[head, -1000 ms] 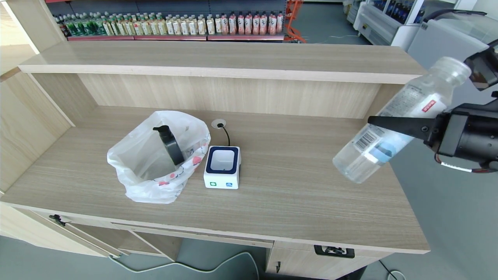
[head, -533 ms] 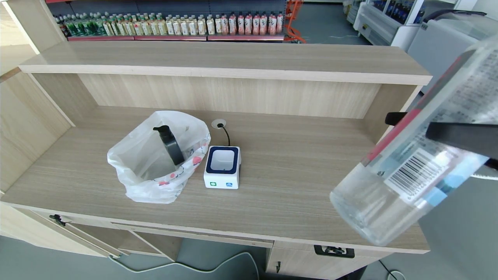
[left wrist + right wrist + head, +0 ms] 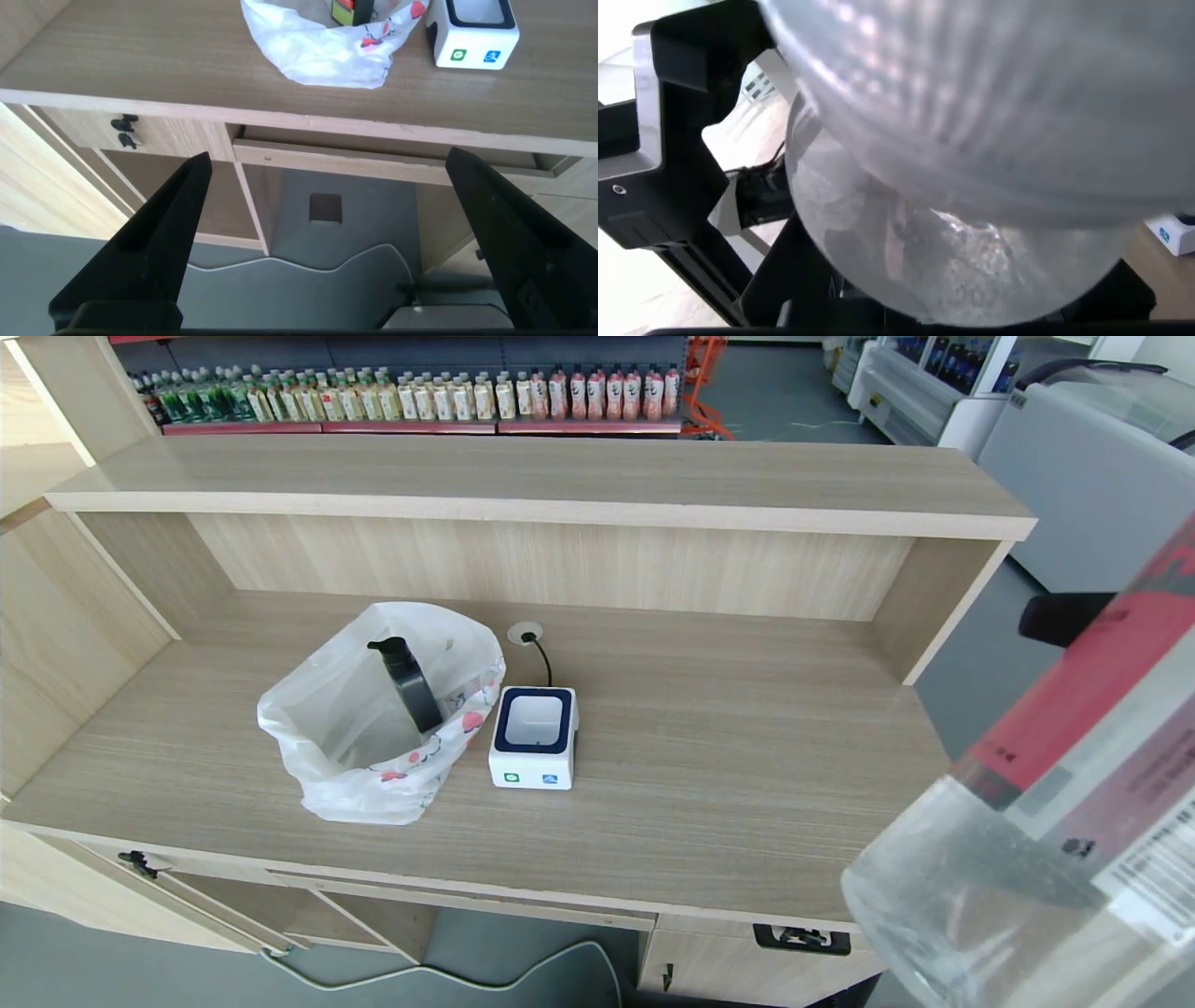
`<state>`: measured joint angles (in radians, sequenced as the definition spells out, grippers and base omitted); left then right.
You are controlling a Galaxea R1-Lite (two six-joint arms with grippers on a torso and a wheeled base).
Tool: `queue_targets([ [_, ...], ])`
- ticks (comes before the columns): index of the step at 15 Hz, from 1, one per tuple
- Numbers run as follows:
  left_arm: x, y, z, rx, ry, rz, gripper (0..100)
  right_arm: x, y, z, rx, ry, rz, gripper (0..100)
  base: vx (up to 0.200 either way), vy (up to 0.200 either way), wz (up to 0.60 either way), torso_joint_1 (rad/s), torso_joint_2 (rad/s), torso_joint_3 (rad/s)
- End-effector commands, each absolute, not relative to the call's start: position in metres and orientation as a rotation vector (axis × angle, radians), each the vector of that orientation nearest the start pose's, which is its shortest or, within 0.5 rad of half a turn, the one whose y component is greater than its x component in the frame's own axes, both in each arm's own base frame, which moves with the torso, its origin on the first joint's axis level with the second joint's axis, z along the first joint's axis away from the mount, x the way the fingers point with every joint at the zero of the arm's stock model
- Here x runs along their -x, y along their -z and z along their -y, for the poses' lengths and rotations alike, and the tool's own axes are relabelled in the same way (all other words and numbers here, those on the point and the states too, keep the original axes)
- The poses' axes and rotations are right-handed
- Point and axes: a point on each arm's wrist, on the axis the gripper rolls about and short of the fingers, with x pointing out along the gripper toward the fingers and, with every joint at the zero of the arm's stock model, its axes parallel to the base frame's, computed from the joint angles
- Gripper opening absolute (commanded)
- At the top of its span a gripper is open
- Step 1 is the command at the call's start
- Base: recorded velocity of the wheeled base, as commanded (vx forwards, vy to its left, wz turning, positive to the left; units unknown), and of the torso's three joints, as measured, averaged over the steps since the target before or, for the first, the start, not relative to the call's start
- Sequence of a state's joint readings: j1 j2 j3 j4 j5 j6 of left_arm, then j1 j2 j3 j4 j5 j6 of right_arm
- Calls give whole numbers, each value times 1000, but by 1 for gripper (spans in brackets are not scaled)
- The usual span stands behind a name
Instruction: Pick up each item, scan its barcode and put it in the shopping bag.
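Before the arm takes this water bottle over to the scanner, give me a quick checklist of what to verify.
1. Grip on the clear plastic water bottle by the right fingers: ok.
2. Barcode turned toward the white box scanner: cannot tell, barcode hidden.
3. Scanner window uncovered: ok.
4. White plastic shopping bag open, with room beside the black pump bottle: ok.
5. Left gripper open, in front of the wooden counter edge, off the path: ok.

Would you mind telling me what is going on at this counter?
The right gripper holds a clear water bottle aloft off the counter's right end, close to the head camera. The scanner sits on the counter beside the shopping bag, which already holds a dark pump bottle. The left gripper hangs open just in front of the counter's front edge.
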<state>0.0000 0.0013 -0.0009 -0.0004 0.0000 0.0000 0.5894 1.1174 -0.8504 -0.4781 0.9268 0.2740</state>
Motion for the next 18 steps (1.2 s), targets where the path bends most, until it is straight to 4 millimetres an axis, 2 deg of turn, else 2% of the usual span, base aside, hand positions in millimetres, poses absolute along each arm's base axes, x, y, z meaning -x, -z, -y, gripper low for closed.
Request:
queue_targets([
  [1,23,-76,0,0,0,-2,100,-108,-318,-96,-176,-1550,38,0,0,0,0,0,0,0],
  [7,23,-76,0,0,0,2,100,-93,-313,-87,-172,-1578,40,0,0,0,0,0,0,0],
  [18,23,-76,0,0,0,0,100,-89,-310,-85,-172,-1584,38,0,0,0,0,0,0,0],
])
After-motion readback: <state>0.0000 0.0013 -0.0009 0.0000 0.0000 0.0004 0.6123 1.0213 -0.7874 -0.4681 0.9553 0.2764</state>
